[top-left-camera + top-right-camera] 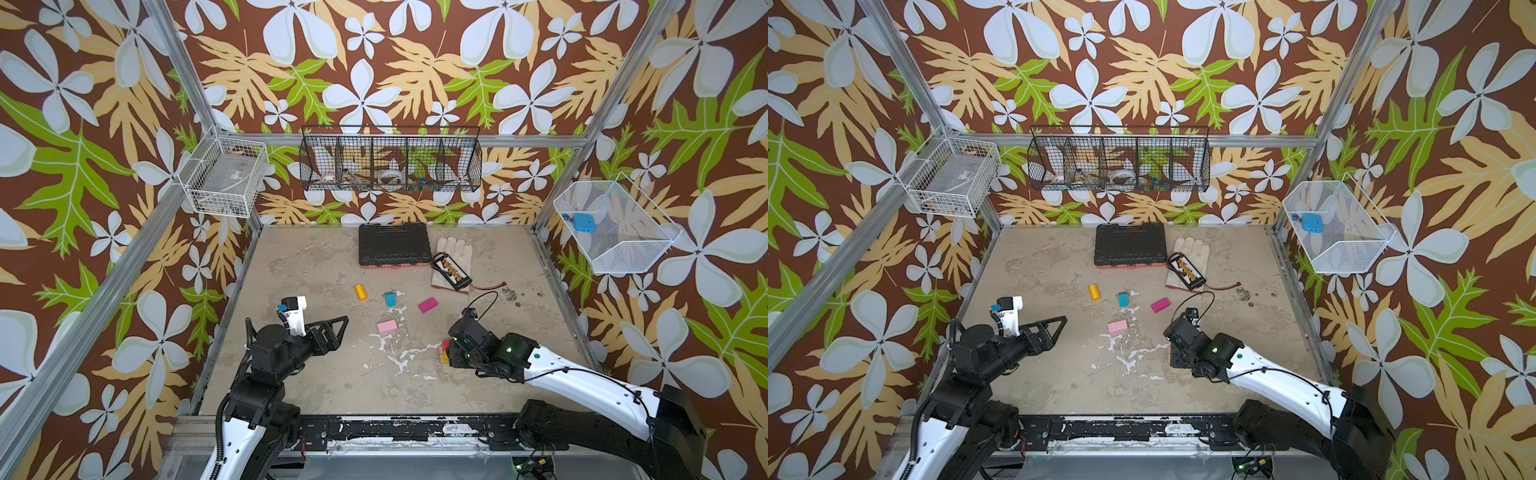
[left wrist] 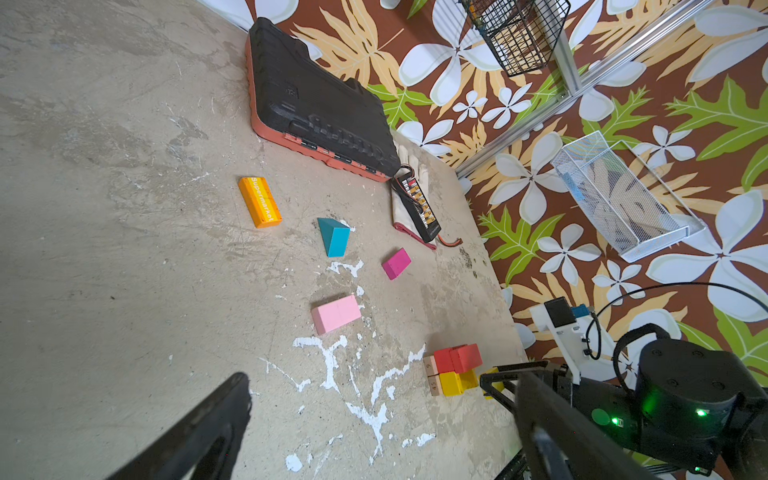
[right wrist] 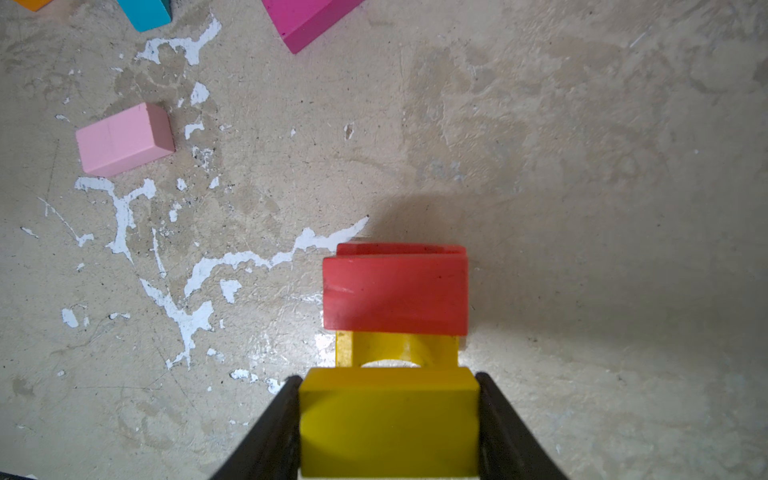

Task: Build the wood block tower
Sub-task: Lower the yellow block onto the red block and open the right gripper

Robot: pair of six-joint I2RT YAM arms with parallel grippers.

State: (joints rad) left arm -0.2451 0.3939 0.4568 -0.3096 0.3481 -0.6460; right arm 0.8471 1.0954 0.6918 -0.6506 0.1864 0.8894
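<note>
Clock read in the top views, 12 toward the back wall.

Your right gripper (image 3: 388, 378): pinching a yellow block (image 3: 388, 424), a finger pressed on either side. The block is just over the yellow side of the started wood block tower (image 2: 453, 370); cannot tell whether they touch. Tower so far: red blocks beside yellow ones, a yellow arch (image 3: 390, 347) among them, with tan blocks underneath. In a top view the tower (image 1: 444, 352) peeks out at the gripper's 9 o'clock edge, mostly hidden under the wrist.

Your left gripper (image 2: 384, 378): spread wide, holding nothing, at 9 o'clock of the tower, well apart.

Loose on the counter (image 1: 353, 390): pink block (image 1: 386, 326) near, at 10 o'clock of the tower; magenta block (image 1: 427, 304) at 11; teal block (image 1: 390, 299) and orange block (image 1: 360, 291) farther out, between 10 and 11. Black tool case (image 1: 393, 245) at the back edge, 11 o'clock; battery pack (image 1: 453, 272) lying on a glove (image 1: 455, 247) at 12.
</note>
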